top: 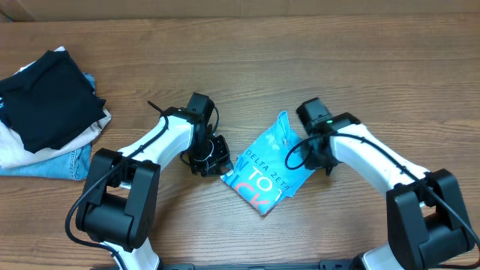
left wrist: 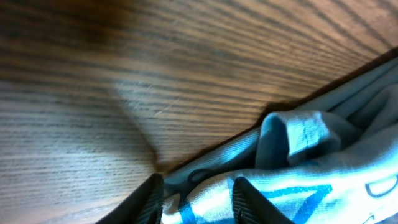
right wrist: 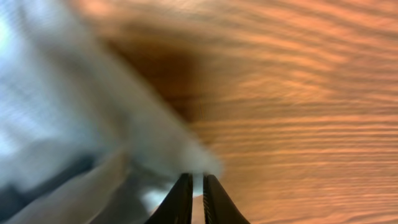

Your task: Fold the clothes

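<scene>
The clothes, a light sky-blue T-shirt (top: 264,171) with white and pink lettering up, lie folded into a small packet at the table's middle. My left gripper (top: 212,160) is at its left corner. In the left wrist view the black fingers (left wrist: 152,198) stand a little apart with a thick bunch of blue-printed shirt (left wrist: 298,140) filling the gap between them (left wrist: 199,179). My right gripper (top: 316,155) is at the packet's right edge. In the right wrist view its jaws (right wrist: 198,180) are nearly together, with a pale blurred edge of shirt (right wrist: 93,112) just beyond the tips.
A pile sits at the far left: a black folded garment (top: 49,97) on top of white cloth (top: 15,146) and folded blue jeans (top: 56,161). Bare wooden table (top: 300,60) surrounds the shirt.
</scene>
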Controlling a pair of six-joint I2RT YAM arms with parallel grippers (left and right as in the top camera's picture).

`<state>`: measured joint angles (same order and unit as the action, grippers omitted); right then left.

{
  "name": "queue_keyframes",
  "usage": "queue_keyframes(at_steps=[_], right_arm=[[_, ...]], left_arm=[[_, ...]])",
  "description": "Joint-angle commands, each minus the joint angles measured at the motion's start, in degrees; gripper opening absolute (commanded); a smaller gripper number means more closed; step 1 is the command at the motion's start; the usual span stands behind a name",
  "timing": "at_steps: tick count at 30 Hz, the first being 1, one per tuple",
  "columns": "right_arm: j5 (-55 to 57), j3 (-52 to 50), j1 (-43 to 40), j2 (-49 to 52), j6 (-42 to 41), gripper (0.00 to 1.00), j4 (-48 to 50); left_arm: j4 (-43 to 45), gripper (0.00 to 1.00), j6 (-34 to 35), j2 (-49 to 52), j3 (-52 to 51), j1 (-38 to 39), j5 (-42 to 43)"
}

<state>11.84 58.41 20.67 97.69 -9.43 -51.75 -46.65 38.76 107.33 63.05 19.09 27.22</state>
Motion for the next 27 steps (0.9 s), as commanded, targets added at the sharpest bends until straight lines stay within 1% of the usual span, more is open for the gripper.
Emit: queue_keyframes(at_steps=[1,5,8,10,12,14,17,20,23,24,27], right_arm=[[2.05,-0.24,-3.26,0.44,-0.66,0.11,1.6],[0.48,1.14,-3.15,-0.46,-0.83,0.12,-0.22],[-2.25,3.34,-2.36,-4.24,-1.11,0.13,-2.71],[-5.88,4.31,-1.86,-7.1,-1.07,0.14,-3.39],[-13.64,4.46,-1.11,-10.1,0.79,0.14,-2.73],[-25.46,4.46,-0.35,-12.26,6.93,0.15,-2.16],[-37.13,4.44,0.7,-12.79,12.63,0.15,-2.67],[-42.53,3.17,2.12,-12.02,12.98,0.15,-2.62],[-45.38,1.42,3.3,-10.88,12.98,0.14,-2.12],[-47.04,0.24,3.82,-9.86,12.96,0.14,-1.46],[-49.53,-1.55,4.59,-7.85,12.96,0.14,0.74]], left_arm=[[-1.05,0.33,-1.49,0.31,0.59,-0.31,-0.02],[-0.35,0.3,-1.49,-2.89,0.87,-0.33,-1.4],[0.76,0.31,-1.53,-8.72,1.75,-0.31,-8.57],[2.08,0.32,-2.01,-11.45,1.79,-0.31,-11.26],[4.59,0.34,-4.24,-13.4,1.79,-0.31,-11.1],[6.75,0.34,-5.18,-14.32,1.79,-0.24,-10.82],[9.88,0.34,-7.23,-14.08,1.77,0.13,-9.14],[11.72,0.34,-7.48,-12.85,1.77,1.09,-9.01],[13.16,0.34,-7.48,-10.99,1.77,2.05,-7.34],[14.05,0.34,-7.48,-9.86,1.77,2.84,-6.1],[15.04,0.34,-7.45,-8.02,1.77,4.28,-5.99]])
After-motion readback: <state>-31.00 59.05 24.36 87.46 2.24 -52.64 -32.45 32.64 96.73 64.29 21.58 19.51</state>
